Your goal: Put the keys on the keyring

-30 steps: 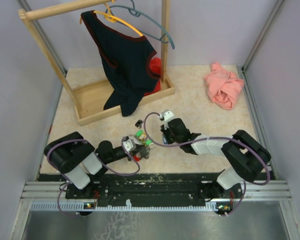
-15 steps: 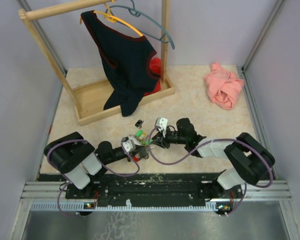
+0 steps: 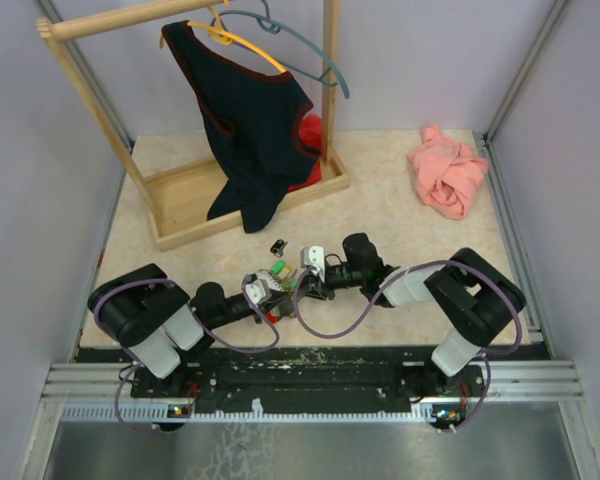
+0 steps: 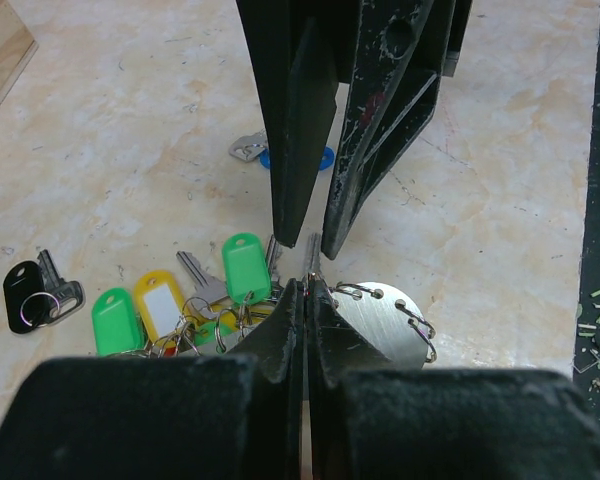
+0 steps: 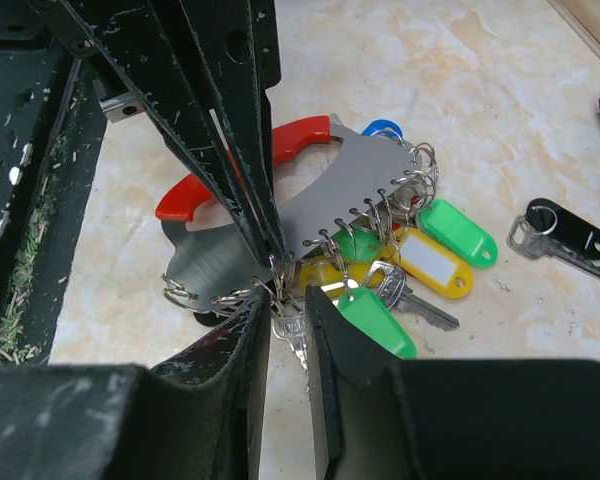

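Keys (image 5: 410,270), tagged green and yellow: bunched on the tabletop (image 5: 500,100) at 4 o'clock of the ringed keyring (image 5: 330,190) plate, seen from the right wrist. Left tool (image 4: 305,290) is clamped tight on a small ring or key at the plate's edge. Right tool (image 5: 288,300) is narrowly parted astride a ring and key blade, seemingly not gripping; advise closing squarely on the blade and threading slowly with the plate held steady.

The keyring plate (image 5: 340,195) was flat grey metal with a dull brushed finish, its handle (image 5: 285,145) glossy red plastic, its wire loops (image 5: 420,170) bright metal. The keys (image 5: 412,303) were silvery metal with smooth, shiny plastic tags (image 5: 458,232) in green and yellow; one fob (image 5: 570,228) was glossy black plastic. The fingers (image 5: 235,350) of the right gripper (image 5: 285,298) were matt black plastic, scuffed pale. The table (image 5: 500,80) was smooth, mottled beige with a faint sheen
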